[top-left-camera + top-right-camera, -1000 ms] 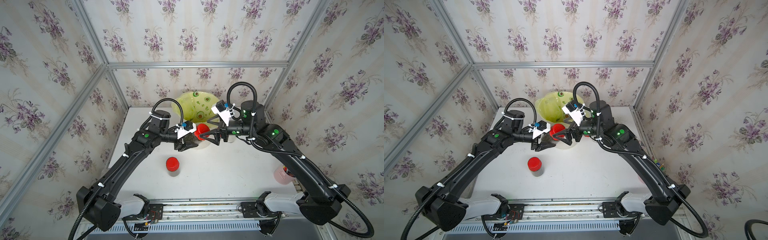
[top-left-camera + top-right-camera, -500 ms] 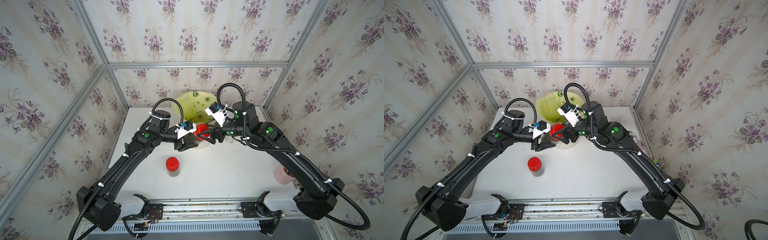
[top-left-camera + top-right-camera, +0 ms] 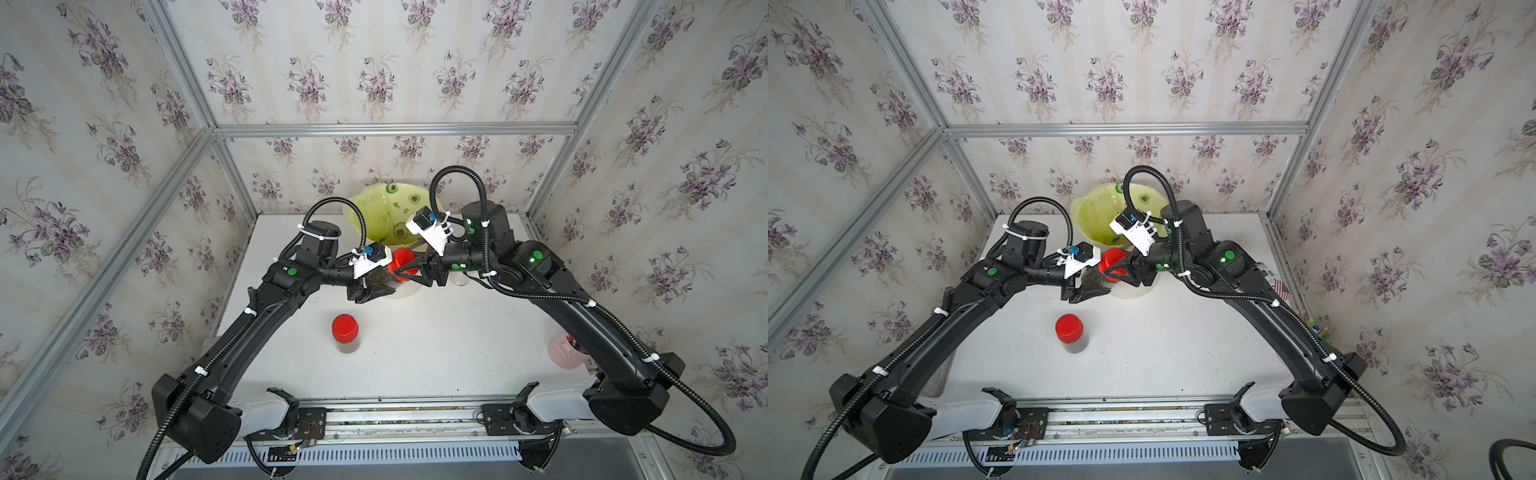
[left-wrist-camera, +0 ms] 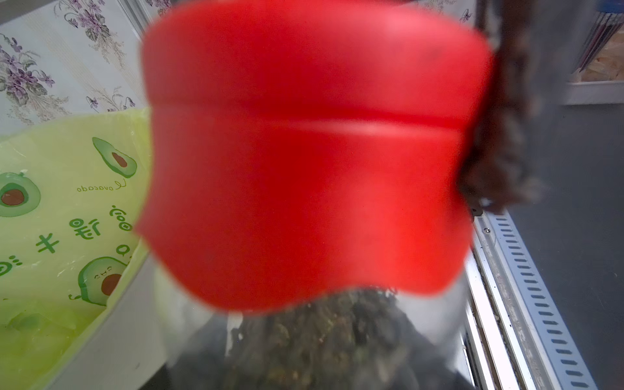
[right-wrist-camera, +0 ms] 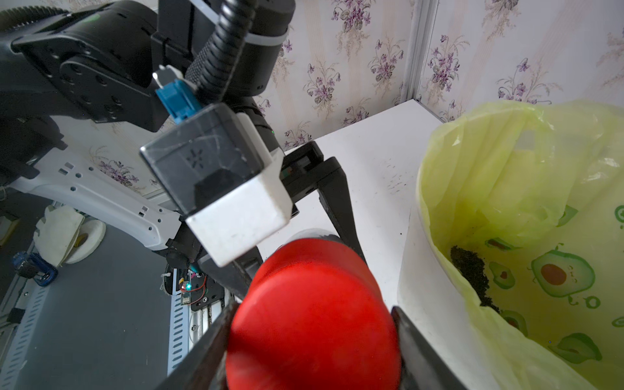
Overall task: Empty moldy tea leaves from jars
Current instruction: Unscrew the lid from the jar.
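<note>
Roughly a third done, by the look of it: a small dark heap (image 5: 469,266) of leaf bits already lies in the lined bin (image 5: 410,243), so one jar seems emptied. Two capped jars, one with dark contents, show in both top views. One, the desk jar (image 3: 345,334), stands alone at the front left of the desk (image 3: 436,345), seemingly empty. The other, the held jar (image 3: 384,283), hangs tilted just in front of the bin, with tea leaves (image 4: 320,337) dark behind its clear wall and its red lid (image 5: 314,314) on. The left jaws are fairly wide open, clamped on this jar's body. The right jaws sit partway closed around the lid, touching it on both sides. Unscrewing and tipping out appear to be left.
</note>
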Motion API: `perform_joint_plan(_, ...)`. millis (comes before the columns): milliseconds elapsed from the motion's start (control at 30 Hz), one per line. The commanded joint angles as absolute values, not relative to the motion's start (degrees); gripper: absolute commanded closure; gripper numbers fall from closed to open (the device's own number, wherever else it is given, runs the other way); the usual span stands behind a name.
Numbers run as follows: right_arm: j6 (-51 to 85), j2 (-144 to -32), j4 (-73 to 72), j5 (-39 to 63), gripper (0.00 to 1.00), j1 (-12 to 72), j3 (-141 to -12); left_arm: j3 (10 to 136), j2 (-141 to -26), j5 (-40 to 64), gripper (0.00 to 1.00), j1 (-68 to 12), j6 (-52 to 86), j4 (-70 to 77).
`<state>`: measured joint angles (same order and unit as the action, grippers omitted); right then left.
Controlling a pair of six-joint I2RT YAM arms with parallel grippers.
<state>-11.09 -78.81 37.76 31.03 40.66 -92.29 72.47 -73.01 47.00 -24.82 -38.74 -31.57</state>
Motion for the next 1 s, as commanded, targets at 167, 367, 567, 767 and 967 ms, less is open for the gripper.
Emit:
perform_joint_plan(167,-26.12,-79.59,42.04,35.04,0.58,38.98,-95.39,73.61,-72.88,52.13,0.33,-24.78,-39.99,-31.77)
perform_joint_plan(367,-37.59,-82.09,50.03,38.30,0.51,38.52,-99.45,74.18,-72.97,53.44,0.33,-24.70,-40.73,-33.06)
perform_joint_plan(567,-43.19,-84.12,52.88,39.78,0.47,37.36,-102.73,74.71,-73.30,52.59,0.33,-24.67,-40.94,-33.81)
perform_joint_plan(767,-40.34,-82.72,50.11,41.00,0.15,37.24,-101.66,74.87,-73.06,51.24,0.33,-24.61,-41.21,-33.92)
perform_joint_plan(967,-23.39,-74.62,36.07,38.62,0.04,37.27,-92.74,75.32,-74.08,49.61,0.33,-24.58,-41.06,-33.92)
